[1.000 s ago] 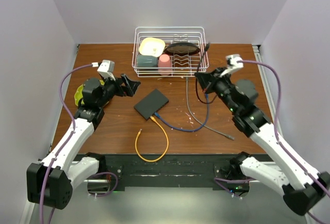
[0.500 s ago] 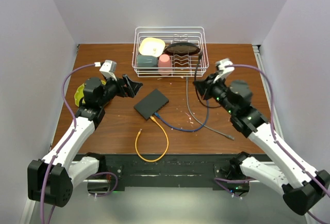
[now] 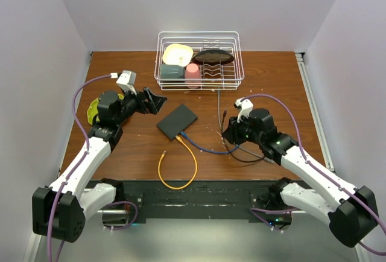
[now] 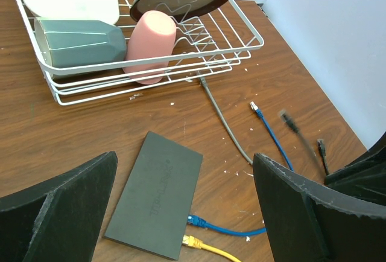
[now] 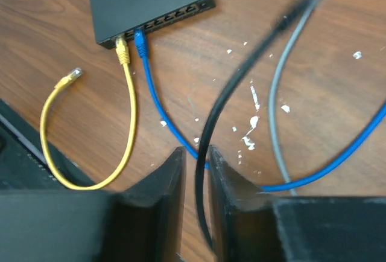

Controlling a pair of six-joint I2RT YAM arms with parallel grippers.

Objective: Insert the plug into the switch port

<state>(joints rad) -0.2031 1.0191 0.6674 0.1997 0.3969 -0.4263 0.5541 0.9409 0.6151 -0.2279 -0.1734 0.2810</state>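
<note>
The dark grey switch lies flat mid-table, its row of ports on the near right long edge. A yellow plug and a blue plug sit in two ports at one end. My right gripper is slightly open around a black cable, right of the switch and low over the table. The cable runs up between the fingers. Its plug end is blurred and hangs free. My left gripper is open and empty, above and left of the switch.
A white wire rack with cups and a dark dish stands at the back. A loose grey cable, a blue cable and a yellow cable loop lie on the table. A yellow object lies at the left.
My right arm has swung from beside the rack toward the near side, carrying the black cable down toward the switch. The left arm has barely moved.
</note>
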